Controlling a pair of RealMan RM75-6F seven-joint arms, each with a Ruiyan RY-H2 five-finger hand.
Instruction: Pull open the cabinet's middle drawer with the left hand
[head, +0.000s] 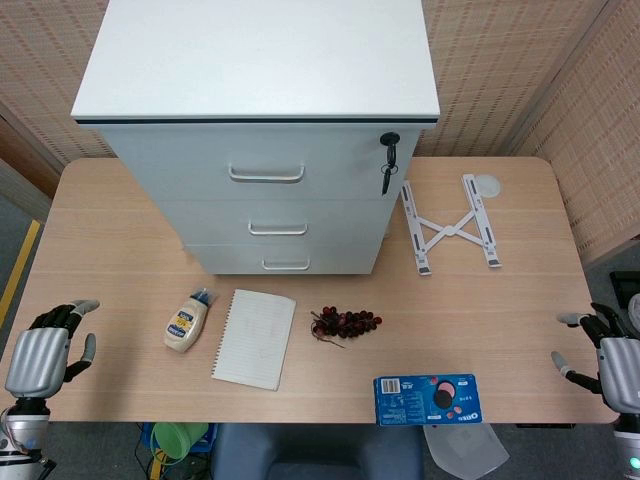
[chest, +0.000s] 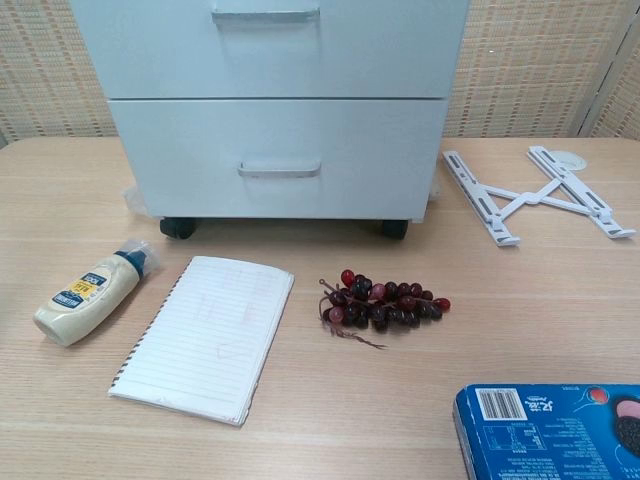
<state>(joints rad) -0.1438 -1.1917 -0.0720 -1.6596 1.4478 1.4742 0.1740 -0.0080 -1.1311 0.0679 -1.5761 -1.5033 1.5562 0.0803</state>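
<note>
A white cabinet (head: 260, 120) stands at the back of the wooden table, all three drawers closed. The middle drawer's metal handle (head: 278, 229) faces me; in the chest view it shows at the top edge (chest: 265, 14), above the bottom drawer's handle (chest: 280, 170). My left hand (head: 40, 355) hovers at the table's front left corner, far from the cabinet, fingers apart and holding nothing. At the front right edge, my right hand (head: 610, 362) is also empty with fingers spread. Neither hand appears in the chest view.
In front of the cabinet lie a mayonnaise bottle (head: 187, 322), a notepad (head: 254, 338), a bunch of dark grapes (head: 346, 323) and a blue Oreo box (head: 427, 398). A white folding stand (head: 450, 226) lies right of the cabinet. A key (head: 387, 160) hangs from the cabinet's lock.
</note>
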